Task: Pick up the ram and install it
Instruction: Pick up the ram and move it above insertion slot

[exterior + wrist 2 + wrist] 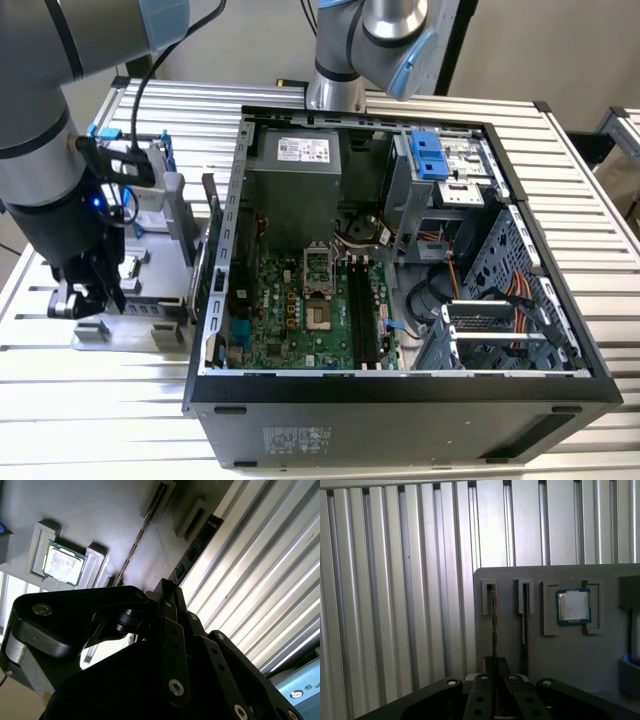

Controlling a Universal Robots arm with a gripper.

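Observation:
The ram (493,625) is a thin dark stick held on edge above the slot of a grey parts tray (510,575) nearest the tray's edge. In the second wrist view the ram (197,545) runs straight into the black fingers. My gripper (495,662) straddles its near end, with the jaws drawn close on either side of the board, which is lifted out of its slot. In the exterior view my gripper (88,295) hangs low over the tray (150,310), on the exterior view's left of the open computer case (400,390).
A second stick (524,625) stands in the neighbouring slot. A square silver processor (573,606) lies in its own recess beyond. Inside the case, the motherboard's long black memory slots (362,310) lie near the middle. Another arm's base (345,60) stands behind the case.

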